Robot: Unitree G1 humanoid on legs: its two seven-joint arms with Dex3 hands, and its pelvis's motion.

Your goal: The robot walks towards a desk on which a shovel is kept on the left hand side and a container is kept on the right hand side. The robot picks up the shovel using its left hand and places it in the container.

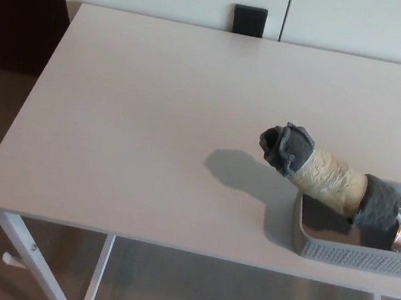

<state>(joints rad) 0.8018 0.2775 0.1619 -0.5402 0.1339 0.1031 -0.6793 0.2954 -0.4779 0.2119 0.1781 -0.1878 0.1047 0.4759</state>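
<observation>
Shovel lying in the container at the desk's right front. Its copper-coloured blade end is inside, and its beige-wrapped handle with grey ends slants up and out over the container's left rim, casting a shadow on the desk. Neither robot hand shows, so their state cannot be told. A black block sits at the desk's far edge.
</observation>
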